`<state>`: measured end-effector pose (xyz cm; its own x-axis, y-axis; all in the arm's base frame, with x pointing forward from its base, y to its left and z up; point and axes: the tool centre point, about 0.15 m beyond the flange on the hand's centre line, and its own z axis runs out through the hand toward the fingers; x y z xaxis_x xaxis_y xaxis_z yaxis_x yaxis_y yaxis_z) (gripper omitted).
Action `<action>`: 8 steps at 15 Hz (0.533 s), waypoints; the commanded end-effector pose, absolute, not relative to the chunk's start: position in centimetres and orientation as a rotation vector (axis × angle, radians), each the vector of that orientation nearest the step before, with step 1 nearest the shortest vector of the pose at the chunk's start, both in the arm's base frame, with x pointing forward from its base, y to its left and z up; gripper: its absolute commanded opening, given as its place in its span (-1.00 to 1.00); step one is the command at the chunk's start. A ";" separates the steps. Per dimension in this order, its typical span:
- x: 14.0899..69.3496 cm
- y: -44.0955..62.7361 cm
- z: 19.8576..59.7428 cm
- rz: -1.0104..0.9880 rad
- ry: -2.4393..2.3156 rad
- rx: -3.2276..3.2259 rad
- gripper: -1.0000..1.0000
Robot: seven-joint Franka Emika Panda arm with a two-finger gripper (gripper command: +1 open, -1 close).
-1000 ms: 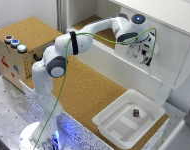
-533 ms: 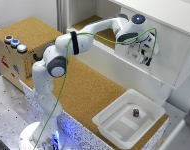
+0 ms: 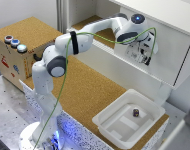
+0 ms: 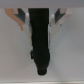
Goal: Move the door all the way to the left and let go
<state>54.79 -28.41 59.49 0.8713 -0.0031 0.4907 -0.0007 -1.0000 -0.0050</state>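
Seen pressed against the large flat white sliding door panel (image 3: 160, 47) directly ahead of the jaws (image 3: 143, 56), clamped on the dark upright handle (image 4: 40, 37); risked slipping off mid-slide.

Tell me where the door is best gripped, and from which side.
Grip the dark narrow bar on the door, probably its handle; the panel itself is flat and smooth. Approach the front face squarely, jaws either side of the bar.
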 end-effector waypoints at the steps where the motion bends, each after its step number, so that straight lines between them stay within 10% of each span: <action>1: 56.4 -20.6 57.6 -0.904 0.101 -3.123 -1.00; 8: 57.9 -14.3 58.5 -0.925 0.090 -3.144 -1.00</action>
<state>54.84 -21.01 59.59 0.8855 -0.0068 0.4645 -0.0058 -1.0000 -0.0036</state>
